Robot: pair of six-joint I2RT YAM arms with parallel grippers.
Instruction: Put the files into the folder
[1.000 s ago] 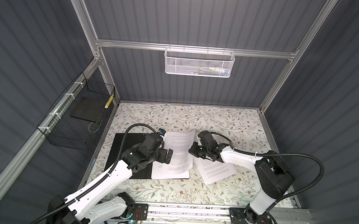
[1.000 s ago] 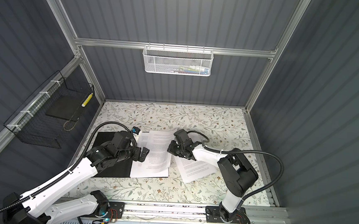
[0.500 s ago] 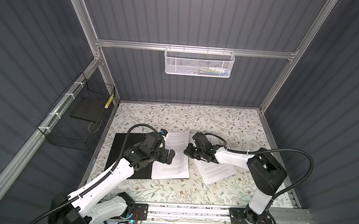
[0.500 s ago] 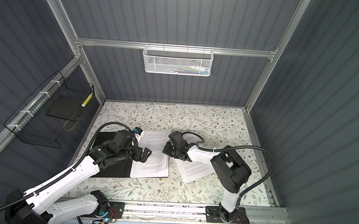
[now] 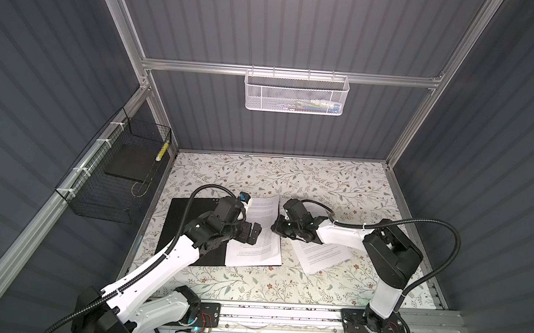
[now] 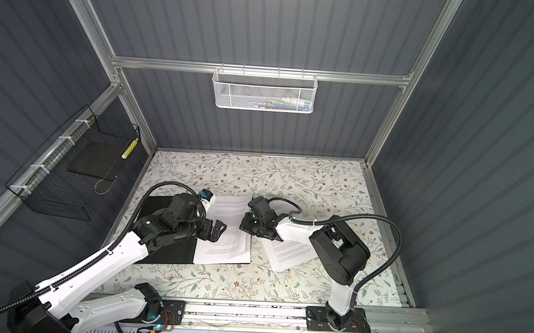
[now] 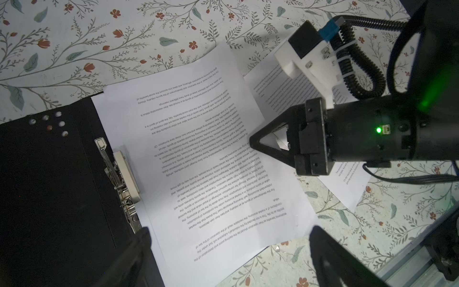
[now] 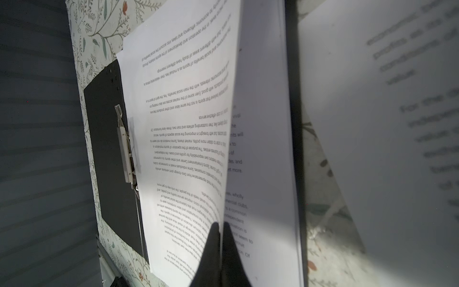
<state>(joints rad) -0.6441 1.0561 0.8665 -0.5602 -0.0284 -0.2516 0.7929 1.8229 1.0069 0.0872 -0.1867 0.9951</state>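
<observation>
Over the open folder (image 5: 181, 222), the right gripper (image 5: 275, 231), clamped on a printed sheet (image 5: 254, 253), had drawn it nearly home; left gripper (image 5: 251, 232) gaped empty.

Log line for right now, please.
left hand open above files | right hand shut on top sheet | folder open

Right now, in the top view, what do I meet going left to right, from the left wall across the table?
Black wire basket → folder → left gripper, jaws open → right gripper, jaws shut on a file sheet → loose files.
</observation>
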